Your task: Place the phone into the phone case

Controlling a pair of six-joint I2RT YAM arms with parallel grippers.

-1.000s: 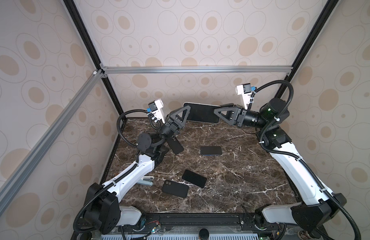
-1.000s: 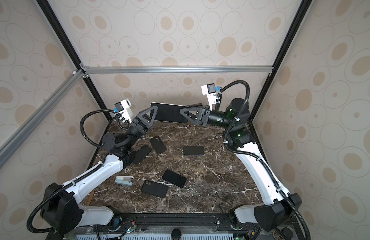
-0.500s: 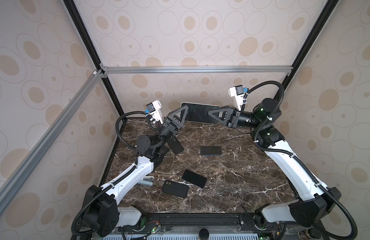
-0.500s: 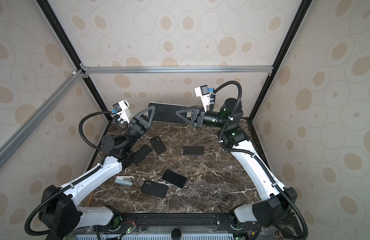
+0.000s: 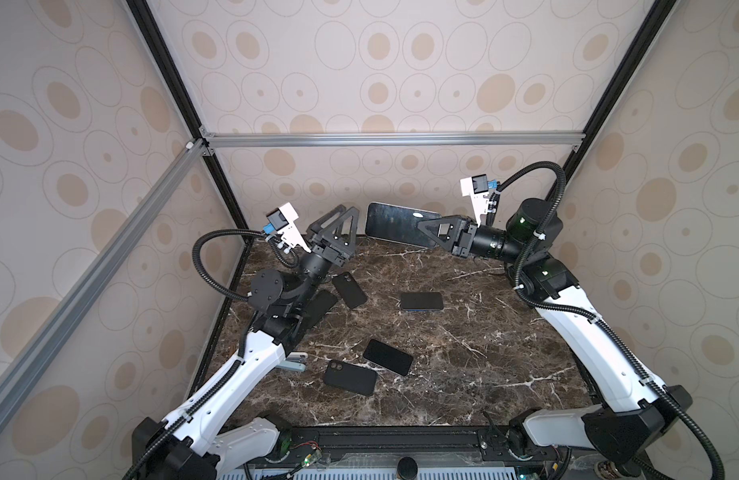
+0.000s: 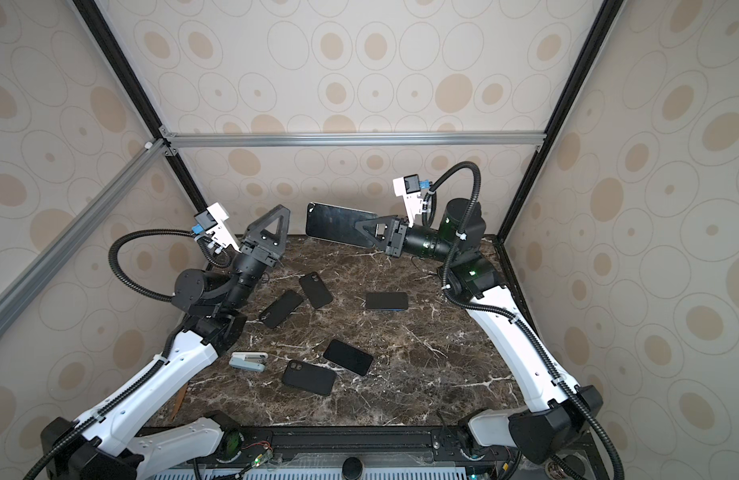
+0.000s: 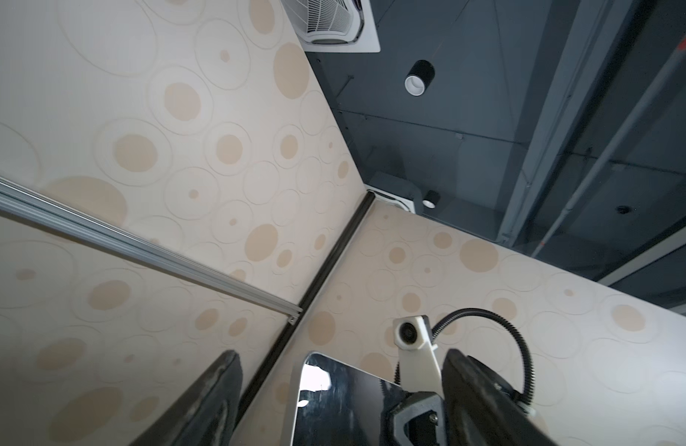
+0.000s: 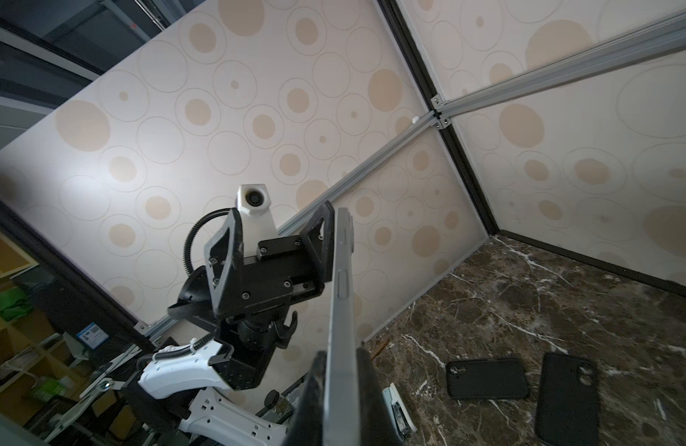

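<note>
A dark phone with a silver rim (image 5: 394, 226) (image 6: 338, 226) hangs flat in the air near the back wall. My right gripper (image 5: 426, 228) (image 6: 361, 227) (image 8: 341, 359) is shut on its right end; the right wrist view has the phone (image 8: 343, 278) edge-on. My left gripper (image 5: 346, 209) (image 6: 281, 210) (image 7: 341, 353) stands open at the phone's left end, one finger (image 8: 322, 239) close alongside it. The phone's corner (image 7: 333, 405) shows between the spread fingers. Black phone cases (image 5: 350, 377) (image 5: 349, 289) (image 6: 309, 377) (image 6: 315, 289) lie on the marble table.
A third black case (image 6: 281, 308) lies partly under the left arm. Two more dark phones (image 5: 387, 356) (image 5: 421, 301) rest mid-table. A small white and blue device (image 6: 248, 360) sits by the left arm. Patterned walls and black frame posts enclose the table (image 5: 484, 332).
My right gripper closed on the phone's right end. My left gripper, shut on the left end before, has opened and let go. The phone stays in the air.
</note>
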